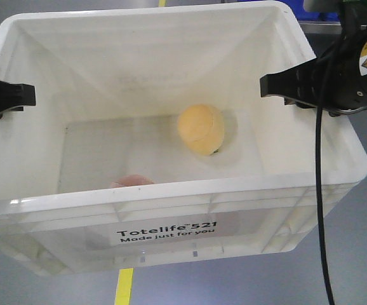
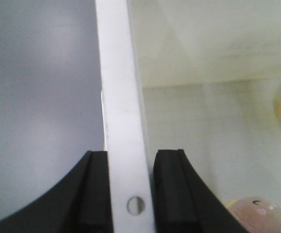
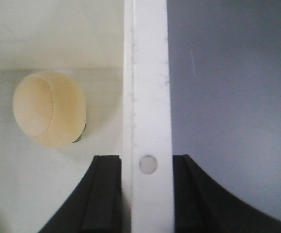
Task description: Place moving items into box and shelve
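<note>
The left gripper [image 2: 132, 162] and right gripper [image 3: 147, 167] each pinch a side rim of the stiff, likely light box [image 1: 171, 189].

Grey floor [image 1: 361, 267] with yellow tape stripe [image 1: 124, 287] (blue crate [image 1: 298, 9] behind).

The white box [image 1: 171, 198] holds an orange-yellow ball [image 1: 200, 129] and a pinkish item [image 1: 133, 180] on its bottom.

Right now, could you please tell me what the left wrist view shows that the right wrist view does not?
Only left wrist: the pinkish-brown rounded item and the left gripper. Only right wrist: the seam on the pale orange-yellow ball and the right gripper. Both: a gripper shut on the rim of the white tote, grey floor outside.
</note>
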Motion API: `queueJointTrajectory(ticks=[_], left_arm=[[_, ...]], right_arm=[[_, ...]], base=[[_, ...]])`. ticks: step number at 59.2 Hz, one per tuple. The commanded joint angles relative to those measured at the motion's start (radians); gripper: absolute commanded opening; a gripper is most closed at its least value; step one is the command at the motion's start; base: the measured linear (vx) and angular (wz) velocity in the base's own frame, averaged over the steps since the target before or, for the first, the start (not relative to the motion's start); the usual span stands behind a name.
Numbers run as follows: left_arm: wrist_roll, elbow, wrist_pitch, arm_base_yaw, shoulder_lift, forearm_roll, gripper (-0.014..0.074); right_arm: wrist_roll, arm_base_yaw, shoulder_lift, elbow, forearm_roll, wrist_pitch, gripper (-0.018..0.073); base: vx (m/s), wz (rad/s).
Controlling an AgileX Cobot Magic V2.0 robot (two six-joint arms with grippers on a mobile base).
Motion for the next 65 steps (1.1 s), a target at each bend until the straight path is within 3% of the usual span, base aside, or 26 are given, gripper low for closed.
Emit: queueJointTrajectory(ticks=[1, 65], left_arm=[[0.005, -0.043, -0.094, -0.003, -0.032, 0.073, 0.0148], [0.005, -0.043, -0.094, -0.003, -0.032, 0.073, 0.0148]], right_arm=[[0.000, -0.008, -0.042, -0.038, -0.094, -0.086, 0.0057], [0.000, -0.008, -0.042, -0.038, -0.094, -0.086, 0.0057]], base=[[0.15, 0.35], [0.31, 0.10]])
